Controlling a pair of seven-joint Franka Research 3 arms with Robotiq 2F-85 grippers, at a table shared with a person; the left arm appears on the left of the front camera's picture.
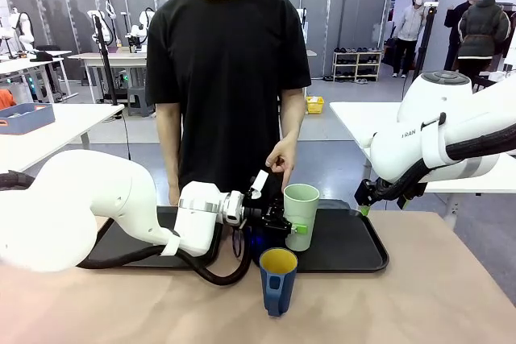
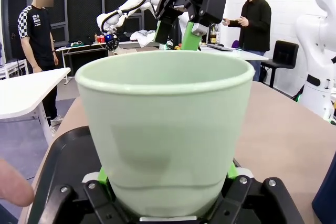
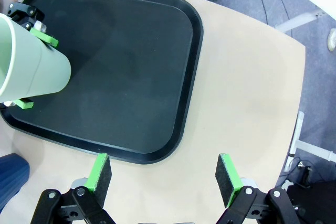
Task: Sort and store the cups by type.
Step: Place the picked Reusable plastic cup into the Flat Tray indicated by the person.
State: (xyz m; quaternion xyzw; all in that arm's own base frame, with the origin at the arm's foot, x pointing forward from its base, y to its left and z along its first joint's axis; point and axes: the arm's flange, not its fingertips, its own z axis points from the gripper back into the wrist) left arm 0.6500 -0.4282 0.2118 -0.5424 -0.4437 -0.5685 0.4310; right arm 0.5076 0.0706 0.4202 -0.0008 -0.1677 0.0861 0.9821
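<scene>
Pale-green and tall, the handleless plastic tumbler (image 1: 301,213) is grasped upright between the green pads of the left claw (image 1: 290,226), over the flat black plastic tray (image 1: 355,252). The shorter dark-blue mug with handle and yellow inside (image 1: 277,281) stands on the light wooden table (image 1: 435,296), just in front of this claw, outside the tray. The right claw (image 3: 165,178) is released, nothing between its jaws, and a rounded corner of the tray lies just beyond its fingertips. A person's hand (image 1: 280,163) hangs behind the left claw.
</scene>
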